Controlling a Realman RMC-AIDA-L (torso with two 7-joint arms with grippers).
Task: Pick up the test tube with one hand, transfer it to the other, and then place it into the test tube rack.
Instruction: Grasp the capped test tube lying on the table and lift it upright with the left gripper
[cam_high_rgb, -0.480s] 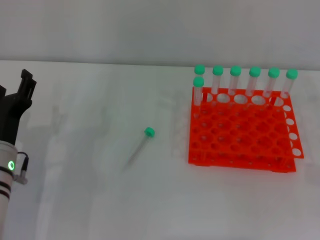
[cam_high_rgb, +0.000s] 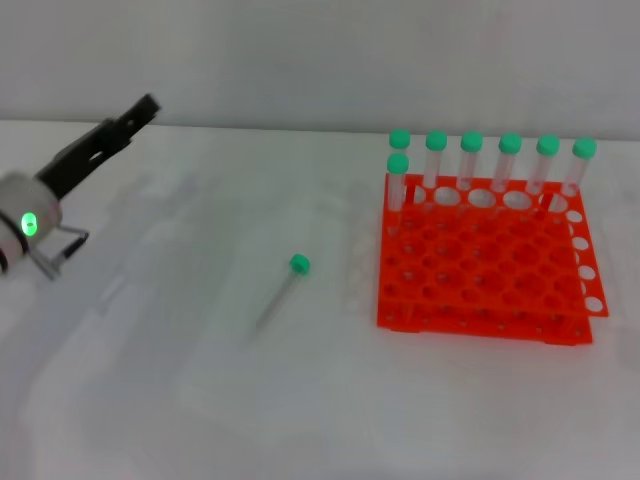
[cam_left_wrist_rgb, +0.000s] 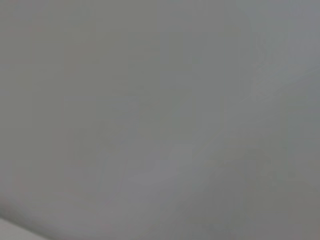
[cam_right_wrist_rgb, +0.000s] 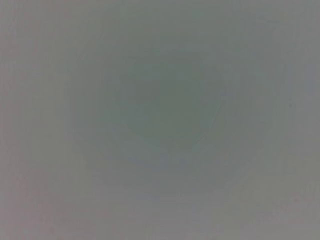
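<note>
The test tube (cam_high_rgb: 280, 290) lay flat on your white table (cam_high_rgb: 200, 400), green cap toward the back, well left of the test tube rack (cam_high_rgb: 482, 262) holding seven capped tubes. Your left gripper (cam_high_rgb: 138, 110) hovered far left, open. A plain grey wall stood behind.

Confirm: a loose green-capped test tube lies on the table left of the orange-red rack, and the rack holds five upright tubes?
Not five: the head view shows seven upright tubes in the test tube rack. The loose test tube does lie on the table to its left.
</note>
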